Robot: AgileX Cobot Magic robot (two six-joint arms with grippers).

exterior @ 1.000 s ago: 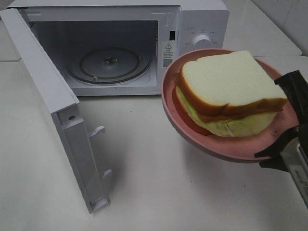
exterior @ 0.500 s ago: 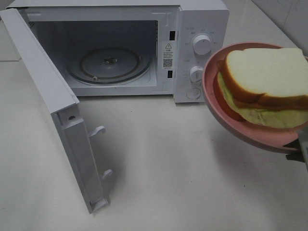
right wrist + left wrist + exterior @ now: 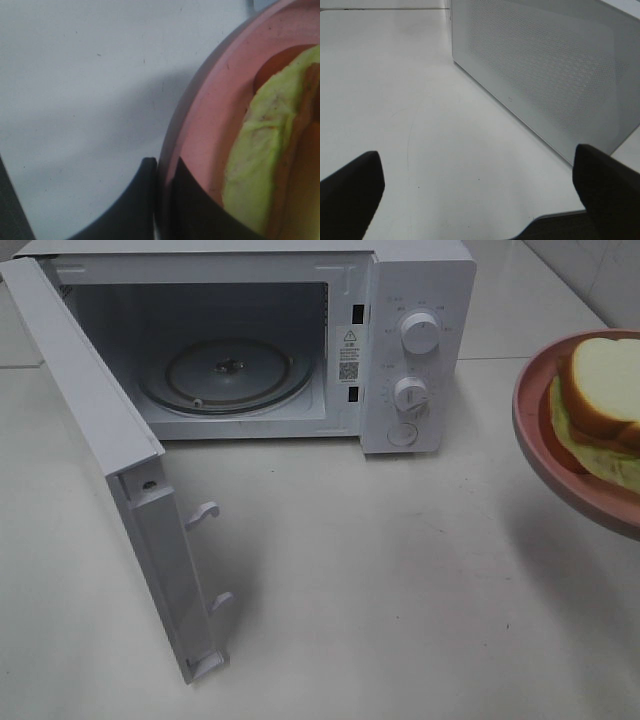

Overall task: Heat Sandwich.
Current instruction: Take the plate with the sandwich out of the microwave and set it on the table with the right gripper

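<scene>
The sandwich [image 3: 600, 405], white bread with tan crust and a pale green filling, rides on a round pink plate [image 3: 545, 440] held above the table at the right edge of the high view, partly cut off. My right gripper [image 3: 161, 195] is shut on the plate's rim [image 3: 200, 135], one finger on each side of it, with the sandwich's green filling [image 3: 255, 165] close by. The right arm itself is out of the high view. My left gripper [image 3: 480, 192] stands open and empty over the table, beside the microwave's open door.
A white microwave [image 3: 415, 300] stands at the back, its cavity showing a glass turntable [image 3: 225, 375]. Its door [image 3: 120, 470] swings wide open toward the front left. Two knobs [image 3: 415, 360] sit on its right panel. The table is pale white.
The plate with the sandwich has moved right, away from the microwave front, until it is half out of the high view. The right arm has left that view.
</scene>
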